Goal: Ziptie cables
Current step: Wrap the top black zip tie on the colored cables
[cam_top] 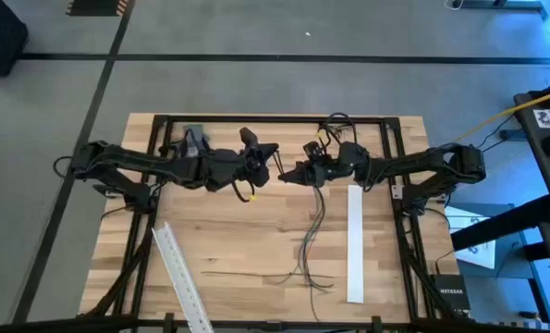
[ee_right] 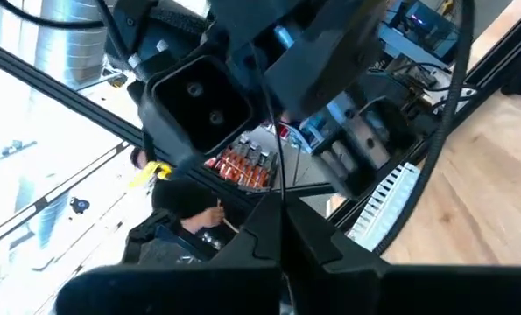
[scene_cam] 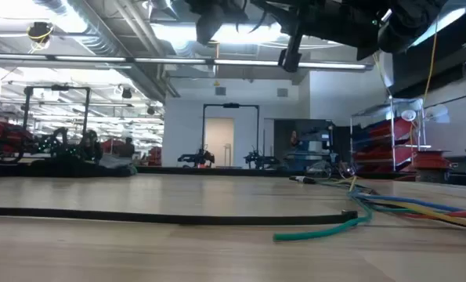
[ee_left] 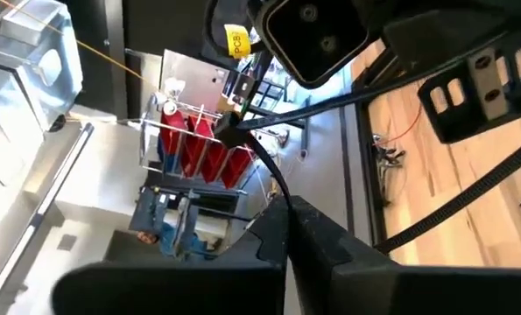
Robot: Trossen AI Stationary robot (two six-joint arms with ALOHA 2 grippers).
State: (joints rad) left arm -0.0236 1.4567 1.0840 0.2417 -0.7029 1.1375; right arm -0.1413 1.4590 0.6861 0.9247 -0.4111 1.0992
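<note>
- The light wooden table (cam_top: pixel 247 236) holds two long flat white strips (cam_top: pixel 356 242), one on the right, a slotted one near left.
- The thin dark cables (cam_top: pixel 313 227) lie on the table below the right gripper (cam_top: pixel 287 176), its fingers pinching a thin black strand.
- The left gripper (cam_top: pixel 273 154) faces it, fingers pressed on a strand.

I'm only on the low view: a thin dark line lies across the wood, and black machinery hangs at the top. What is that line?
Observer: Probably one of the cables. From above they are a loose bunch of thin dark strands trailing over the table.
Operator: Is anything holding them?
Observer: No. The right gripper, raised over the table's far half, has its jaws shut on a thin black strand; the cables lie on the table below.
Operator: And the other arm?
Observer: The left gripper faces the right one, tip to tip and close.
</note>
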